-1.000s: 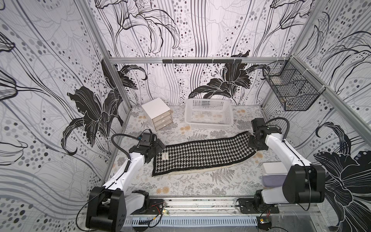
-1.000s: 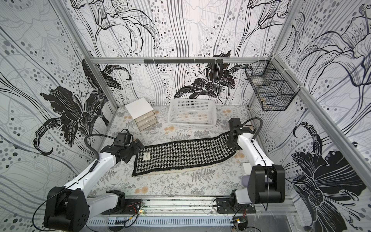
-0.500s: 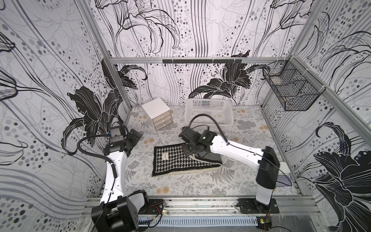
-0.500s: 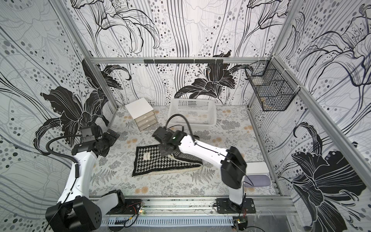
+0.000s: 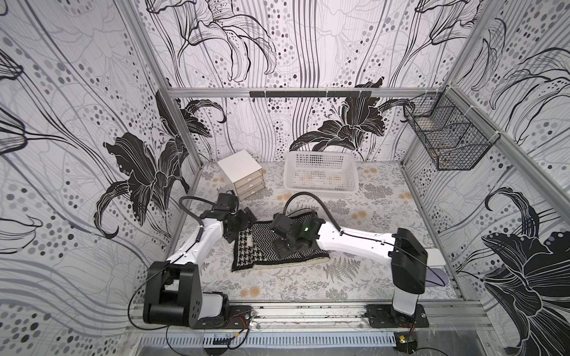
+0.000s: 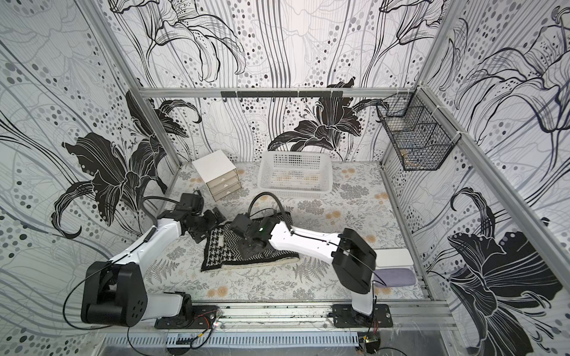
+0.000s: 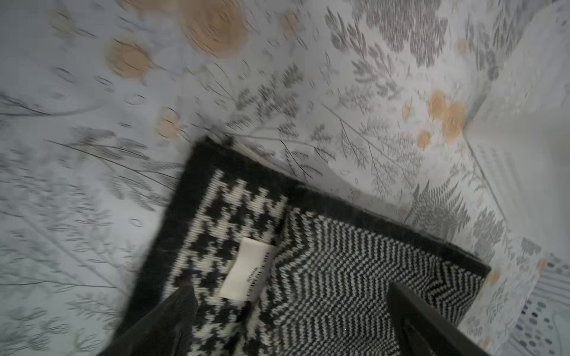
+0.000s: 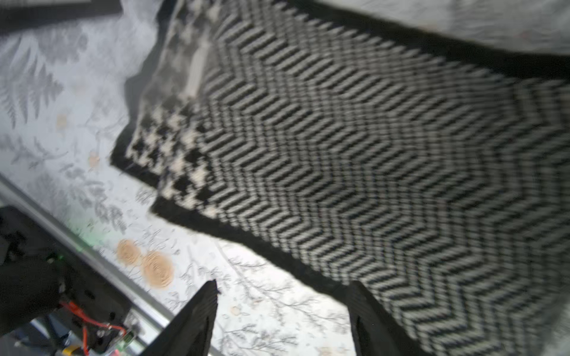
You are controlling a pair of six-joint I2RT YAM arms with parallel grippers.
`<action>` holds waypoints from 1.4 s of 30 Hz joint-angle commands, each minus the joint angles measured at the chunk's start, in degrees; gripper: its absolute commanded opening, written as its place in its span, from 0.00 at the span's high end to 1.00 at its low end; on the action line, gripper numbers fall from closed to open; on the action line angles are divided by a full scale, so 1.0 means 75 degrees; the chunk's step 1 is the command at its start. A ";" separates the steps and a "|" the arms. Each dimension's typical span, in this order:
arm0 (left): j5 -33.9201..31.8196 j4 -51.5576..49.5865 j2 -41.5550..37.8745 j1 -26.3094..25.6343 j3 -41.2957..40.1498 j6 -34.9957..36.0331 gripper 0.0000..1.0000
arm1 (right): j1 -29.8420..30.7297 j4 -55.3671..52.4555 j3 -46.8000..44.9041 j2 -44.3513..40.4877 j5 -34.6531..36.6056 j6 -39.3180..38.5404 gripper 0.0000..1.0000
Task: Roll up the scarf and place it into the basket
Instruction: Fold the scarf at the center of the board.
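The scarf [image 5: 257,243] lies folded in half on the table, left of middle. Its herringbone half sits on top, and a houndstooth strip with a cream label [image 7: 246,271] shows at the left end. In both top views my left gripper [image 5: 242,226] stands open at the scarf's far-left corner. The left wrist view shows my left gripper [image 7: 290,311] straddling the scarf [image 7: 339,262] with nothing pinched. My right gripper [image 5: 282,246] hovers open over the folded scarf. The right wrist view shows my right gripper [image 8: 283,308] with one finger over the scarf's [image 8: 339,154] black edge, the other over the mat. The white basket [image 5: 320,193] stands at the back.
A small white drawer box [image 5: 242,172] stands at the back left, beside the basket [image 6: 296,160]. A black wire basket [image 5: 447,138] hangs on the right wall. A white and purple object [image 5: 435,262] lies at the right edge. A metal rail runs along the front.
My right gripper carried the scarf's right end across to the left, folding it in half, then opened and let go. My left arm lifted away and has come back to the scarf's left end.
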 commanded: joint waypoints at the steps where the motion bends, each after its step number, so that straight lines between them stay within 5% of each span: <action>1: -0.0463 0.0608 0.0425 -0.0438 -0.0142 -0.0640 0.09 | -0.0467 -0.0086 -0.0751 -0.0725 0.0522 0.0242 0.30; 5: -0.0768 0.0587 0.0945 -0.0907 0.0017 -0.0831 0.24 | -0.1017 -0.0079 -0.1571 -0.1450 0.0652 0.0241 0.31; 9: -0.1023 0.0552 0.1316 -0.1207 0.0135 -0.0931 0.51 | -0.1382 -0.0062 -0.2012 -0.1855 0.0723 0.0170 0.31; 11: -0.1079 0.0522 0.1452 -0.1262 0.0160 -0.0948 0.76 | -0.1486 -0.0088 -0.2113 -0.1939 0.0783 0.0145 0.31; 12: -0.1111 0.0457 0.1457 -0.1260 0.0171 -0.0981 0.98 | -0.1527 -0.0095 -0.2171 -0.1975 0.0796 0.0139 0.31; 21: -0.2062 -0.1781 -0.1265 -0.1159 0.0478 -0.0710 1.00 | -0.1793 -0.0020 -0.2395 -0.2059 0.0754 -0.0005 0.31; 26: -0.1683 -0.1935 -0.1620 -0.0388 0.0173 -0.0368 1.00 | -0.1836 0.0107 -0.2126 -0.1678 0.0415 -0.0207 0.31; 33: -0.1508 -0.2306 -0.1956 0.0491 0.0386 0.0290 1.00 | -0.1836 0.0807 -0.1869 -0.1193 -0.0401 -0.0525 0.45; 35: -0.1233 -0.2187 -0.1791 0.0990 0.0145 0.0444 0.83 | -0.1836 0.0892 -0.1779 -0.1057 -0.0591 -0.0598 0.45; 37: -0.1391 -0.1938 -0.1761 0.1291 -0.0137 0.0395 0.32 | -0.1824 0.1207 -0.1807 -0.1049 -0.0910 -0.0670 0.49; 39: -0.1523 -0.1749 -0.1791 0.1447 -0.0209 0.0369 0.03 | -0.1824 0.1717 -0.1970 -0.0805 -0.1398 -0.0686 0.61; 42: -0.1085 -0.1386 -0.1948 0.1281 -0.0058 0.0406 0.01 | -0.1765 0.2367 -0.2163 -0.0572 -0.2021 -0.0673 0.83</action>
